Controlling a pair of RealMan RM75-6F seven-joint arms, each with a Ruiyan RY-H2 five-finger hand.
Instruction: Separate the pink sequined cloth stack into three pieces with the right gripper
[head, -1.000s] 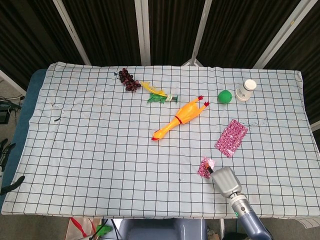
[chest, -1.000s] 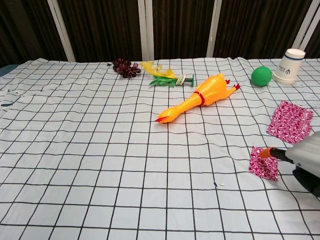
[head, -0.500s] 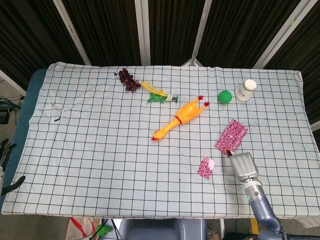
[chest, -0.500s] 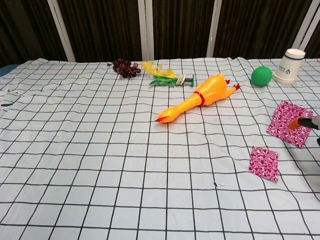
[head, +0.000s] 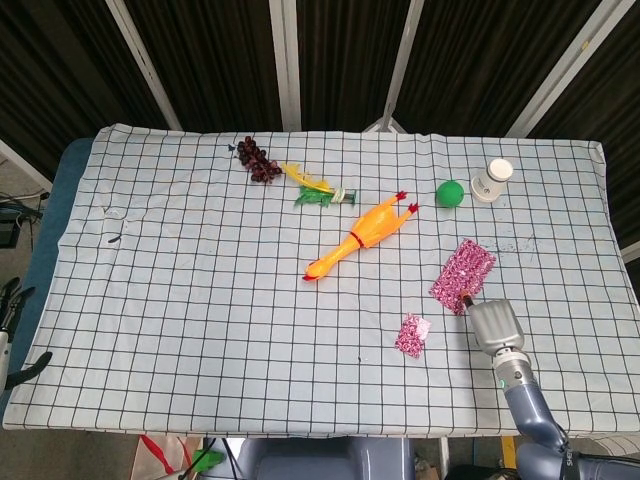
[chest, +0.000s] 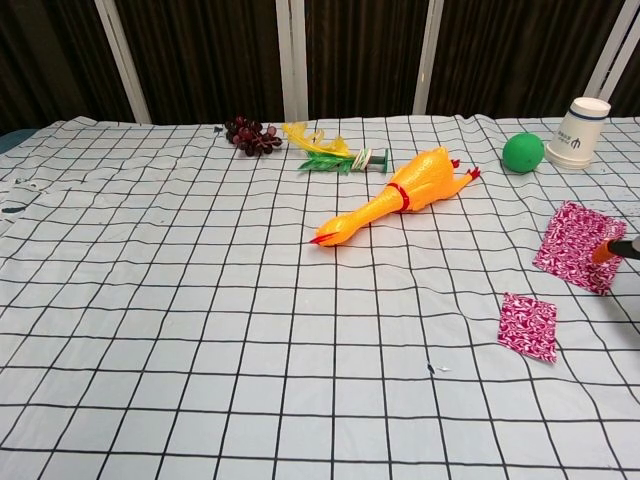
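Showing whole right hand (head: 495, 326) | head view; chest: fingertip only

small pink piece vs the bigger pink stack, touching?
Apart. Head view shows bare checked cloth between the small pink piece and the pink stack; chest view agrees.

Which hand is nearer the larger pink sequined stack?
Right. The right hand sits at the near edge of the pink sequined stack, a fingertip reaching it. The left hand is at the far left edge of the head view.

right hand (head: 495, 326) | left small pink piece (head: 411, 335) on table | moved right to pink sequined cloth stack's (head: 463, 275) near edge
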